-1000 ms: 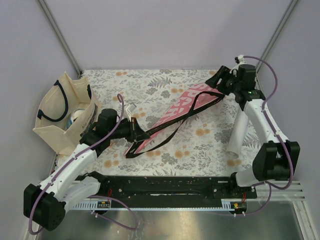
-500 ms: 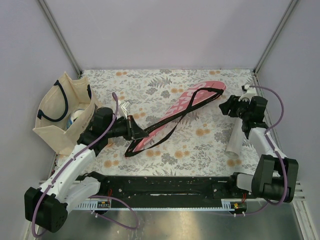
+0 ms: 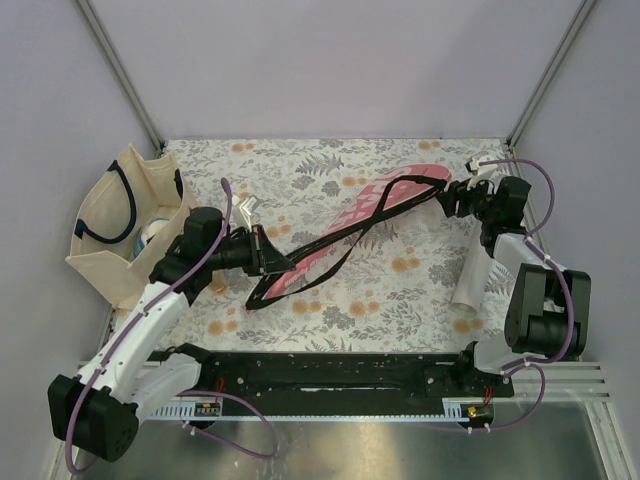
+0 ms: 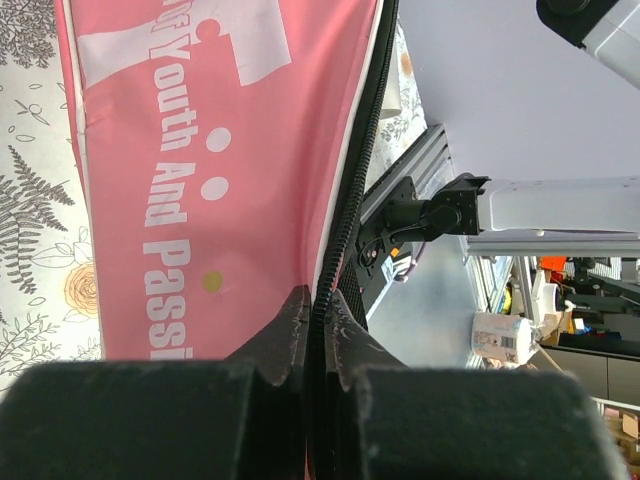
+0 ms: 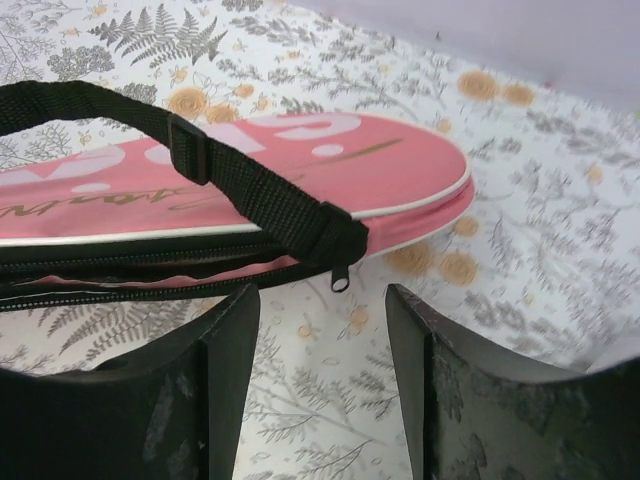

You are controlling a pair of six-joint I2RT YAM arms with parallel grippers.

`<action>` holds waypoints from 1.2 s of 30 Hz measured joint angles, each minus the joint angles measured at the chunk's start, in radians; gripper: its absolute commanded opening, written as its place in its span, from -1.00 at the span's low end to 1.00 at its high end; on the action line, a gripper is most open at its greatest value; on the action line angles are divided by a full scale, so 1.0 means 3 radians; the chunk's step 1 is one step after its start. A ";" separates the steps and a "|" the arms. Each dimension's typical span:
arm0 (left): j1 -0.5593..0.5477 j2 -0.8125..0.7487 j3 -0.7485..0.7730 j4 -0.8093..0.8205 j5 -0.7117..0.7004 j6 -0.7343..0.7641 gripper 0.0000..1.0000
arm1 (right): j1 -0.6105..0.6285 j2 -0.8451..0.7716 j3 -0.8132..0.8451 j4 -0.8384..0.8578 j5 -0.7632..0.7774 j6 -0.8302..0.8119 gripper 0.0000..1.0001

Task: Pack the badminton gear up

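- The pink cover (image 3: 360, 205) is held up aslant over the floral table (image 3: 300, 165), between the two grippers.
- The left gripper (image 4: 318, 305) is clenched on the cover's narrow end. Its fingers pinch the black zip edge beside the white lettering.
- The right gripper (image 5: 322, 298) is released, with its fingers apart. It sits just off the cover's rounded wide end and touches nothing.
- A small zip pull (image 5: 342, 283) hangs from that rounded end, facing the gap between the right fingers.
- The black strap (image 5: 255, 195) runs across the cover's top face, and in the top view it loops off the cover's near side over the table.
- The white tube (image 3: 468, 282) lies right of the cover's wide end, on the nearer side and apart from it, partly under the right arm.
- A beige tote (image 3: 120, 235) stands well left of the cover's narrow end, with its mouth open.
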 measured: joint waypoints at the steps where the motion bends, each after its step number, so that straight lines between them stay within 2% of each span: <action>1: 0.0008 0.0005 0.0028 -0.0027 0.0005 -0.0004 -1.00 | 0.0000 0.0022 0.0055 0.0000 -0.0018 -0.0061 0.24; 17: 0.0108 0.0106 0.0149 -0.0064 0.0172 -0.0228 -1.00 | 0.0015 0.0347 0.0511 -0.0482 -0.0187 -0.0830 0.15; 27: 0.0144 0.0132 0.0177 -0.0065 0.0203 -0.0259 -1.00 | 0.0076 0.0378 0.0529 -0.0534 -0.0174 -0.1081 0.05; 33: 0.0144 0.0134 0.0177 -0.0064 0.0207 -0.0262 -1.00 | 0.0183 0.0412 0.0529 -0.0388 -0.0057 -0.1080 -0.25; 36: 0.0148 0.0132 0.0177 -0.0065 0.0209 -0.0262 -1.00 | 0.0220 0.0460 0.0529 -0.0348 0.0036 -0.1069 -0.60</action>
